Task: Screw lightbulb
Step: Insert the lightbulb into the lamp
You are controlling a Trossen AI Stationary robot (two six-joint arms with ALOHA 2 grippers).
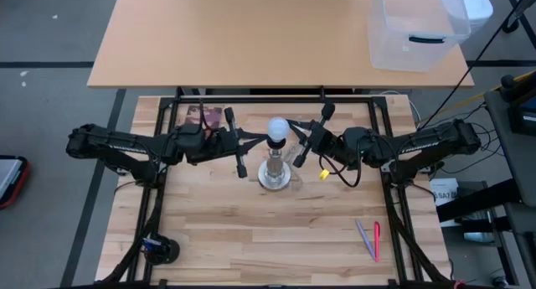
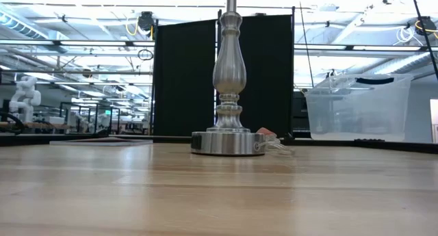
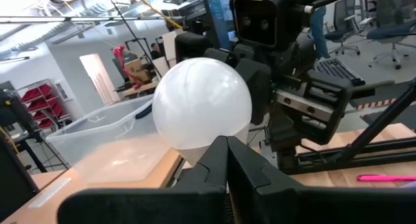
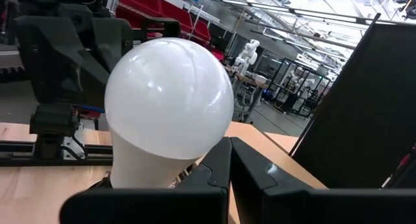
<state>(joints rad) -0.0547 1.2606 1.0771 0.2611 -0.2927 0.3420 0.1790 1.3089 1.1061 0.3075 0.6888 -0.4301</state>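
Observation:
The lightbulb (image 1: pixel 277 130), frosted white, sits upright on top of the silvery lamp stand (image 1: pixel 274 173) at the table's middle. Where its base meets the socket is hidden. The low view shows only the stand (image 2: pixel 228 79), whose round foot rests on the table. My left gripper (image 1: pixel 261 139) comes level from the left, shut, its tips at the lightbulb (image 3: pixel 201 104). My right gripper (image 1: pixel 291 136) comes level from the right, also shut, its tips at the lightbulb's other side (image 4: pixel 169 97). My left gripper has its shut fingertips (image 3: pixel 218 152) against the tapered neck below the globe (image 3: pixel 195 154), coming level from the table's left. The lightbulb stands upright on the stand. My right gripper has its shut fingertips (image 4: pixel 221 152) at the neck (image 4: pixel 140 165) from the table's right; whether they touch I cannot tell.
A clear plastic bin (image 1: pixel 419 29) stands on the far table at the right. Two pens (image 1: pixel 373 239) lie near the front right. A clear cord (image 2: pixel 270 137) lies by the stand's foot. A dark roll (image 1: pixel 159 249) sits at the front left.

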